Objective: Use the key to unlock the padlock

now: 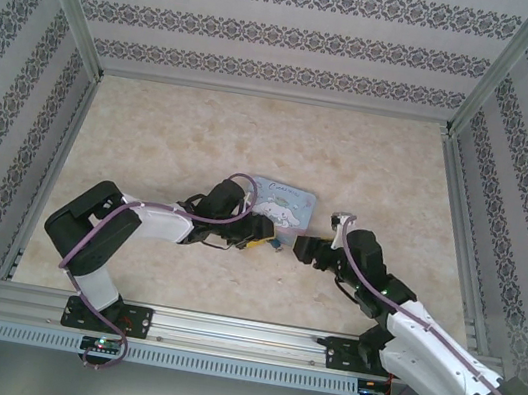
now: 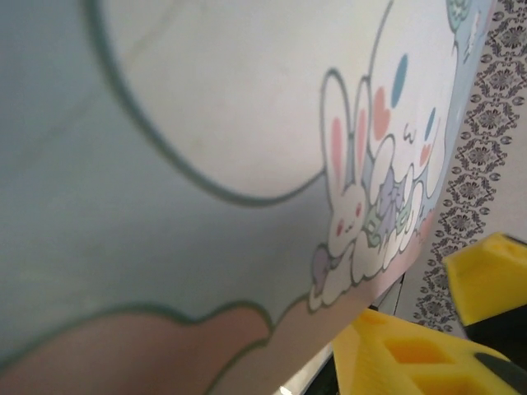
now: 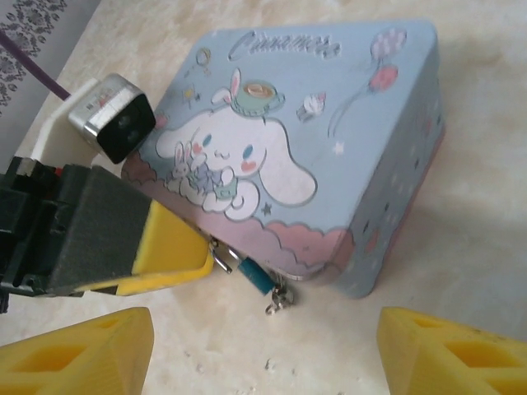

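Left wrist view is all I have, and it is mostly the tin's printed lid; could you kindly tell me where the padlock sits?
Observer: The padlock sits against the bottom edge of the tin, beside the left claw.
Operator: Thank you. Where is the key?
Observer: The key lies at the padlock's lower end. I cannot tell whether it is in the keyhole.
Operator: And the right claw, please?
Observer: The right claw is open and faces the padlock, with nothing between its fingers.
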Controlling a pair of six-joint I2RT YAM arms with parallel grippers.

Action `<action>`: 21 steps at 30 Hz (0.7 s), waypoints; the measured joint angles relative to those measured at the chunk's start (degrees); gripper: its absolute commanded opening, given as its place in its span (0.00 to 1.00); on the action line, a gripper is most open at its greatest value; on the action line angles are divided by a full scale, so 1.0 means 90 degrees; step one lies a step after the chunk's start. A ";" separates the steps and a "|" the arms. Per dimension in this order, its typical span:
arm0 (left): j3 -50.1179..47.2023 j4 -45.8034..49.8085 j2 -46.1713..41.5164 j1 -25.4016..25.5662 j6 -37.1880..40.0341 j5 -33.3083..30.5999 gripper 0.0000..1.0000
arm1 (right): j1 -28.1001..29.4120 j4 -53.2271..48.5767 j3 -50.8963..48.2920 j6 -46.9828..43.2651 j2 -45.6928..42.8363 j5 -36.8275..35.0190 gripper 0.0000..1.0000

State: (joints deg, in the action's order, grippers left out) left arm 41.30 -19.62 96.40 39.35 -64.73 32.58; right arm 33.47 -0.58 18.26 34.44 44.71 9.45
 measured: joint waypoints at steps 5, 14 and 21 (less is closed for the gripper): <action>-0.0012 0.0046 -0.0114 0.0000 0.0029 -0.0039 0.63 | 0.0002 0.0206 -0.0002 0.0556 0.0379 0.0350 0.73; -0.0063 0.0646 -0.1423 0.0000 0.0277 -0.0522 0.77 | 0.0367 0.0908 -0.0002 0.1112 0.1275 0.0682 0.73; 0.0114 0.1598 -0.1814 -0.0170 0.0857 -0.0930 0.87 | 0.0437 0.1467 0.0158 0.1355 0.2067 0.0743 0.72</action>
State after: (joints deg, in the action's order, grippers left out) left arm 42.33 -5.23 80.07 37.82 -57.01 24.21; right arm 37.41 12.62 19.68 46.63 63.31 16.14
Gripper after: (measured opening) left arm 0.856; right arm 0.727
